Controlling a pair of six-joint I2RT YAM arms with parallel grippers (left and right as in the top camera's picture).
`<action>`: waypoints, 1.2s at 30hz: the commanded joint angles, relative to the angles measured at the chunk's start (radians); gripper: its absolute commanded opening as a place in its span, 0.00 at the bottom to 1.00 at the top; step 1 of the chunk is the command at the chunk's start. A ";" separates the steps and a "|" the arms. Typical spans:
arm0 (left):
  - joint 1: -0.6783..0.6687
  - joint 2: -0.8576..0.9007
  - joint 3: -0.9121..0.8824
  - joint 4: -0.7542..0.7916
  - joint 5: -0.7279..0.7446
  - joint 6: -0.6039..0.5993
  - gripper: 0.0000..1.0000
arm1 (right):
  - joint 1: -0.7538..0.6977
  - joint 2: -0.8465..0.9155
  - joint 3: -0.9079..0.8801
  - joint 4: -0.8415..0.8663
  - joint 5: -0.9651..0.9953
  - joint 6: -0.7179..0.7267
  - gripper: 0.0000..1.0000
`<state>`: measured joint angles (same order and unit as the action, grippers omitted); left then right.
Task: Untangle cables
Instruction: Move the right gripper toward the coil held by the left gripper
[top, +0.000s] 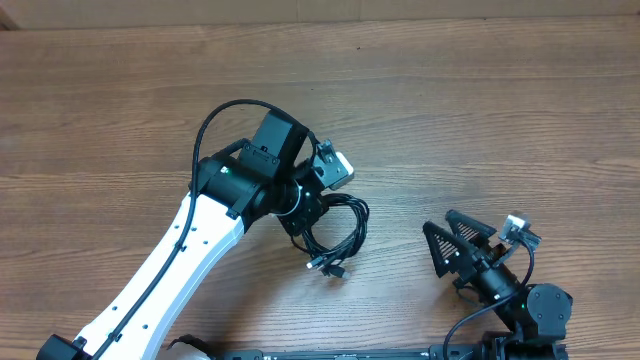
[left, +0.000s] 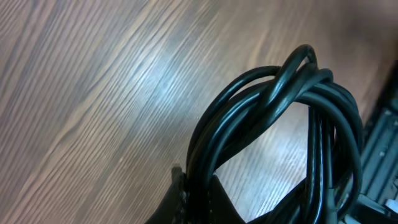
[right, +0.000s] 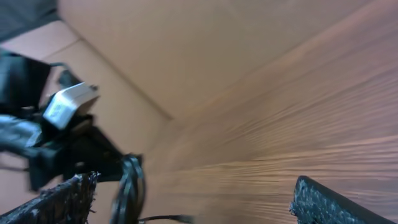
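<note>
At the centre of the overhead frame, the cables (top: 350, 228) sit as one coiled bundle over the table (top: 520, 110), apparently pinched by the left tool (top: 310, 222). The cords look thin, light and limp, with a smooth, probably slippery jacket, so loops will likely sag once freed. Take hold of a single outer loop or near the plug ends (top: 327, 265), not across the whole coil. The right tool (top: 455, 250) stands spread and unloaded at lower right, well apart. Only its own wire (top: 215, 125) runs nearby.

glossy black cables (left: 280, 112), matt wood-grain table (top: 480, 110)
</note>
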<state>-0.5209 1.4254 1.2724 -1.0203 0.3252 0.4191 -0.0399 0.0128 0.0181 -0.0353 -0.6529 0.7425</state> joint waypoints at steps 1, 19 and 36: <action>0.005 0.006 0.017 0.007 0.099 0.052 0.04 | -0.005 -0.010 -0.010 0.058 -0.122 0.068 1.00; 0.005 0.006 0.017 0.036 0.167 -0.188 0.04 | -0.004 0.350 0.221 0.071 -0.328 0.024 1.00; 0.005 0.006 0.017 0.088 0.252 -0.262 0.04 | 0.015 0.944 0.303 0.236 -0.625 -0.089 1.00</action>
<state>-0.5209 1.4254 1.2724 -0.9474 0.5396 0.1959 -0.0387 0.9070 0.2958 0.1959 -1.2285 0.6727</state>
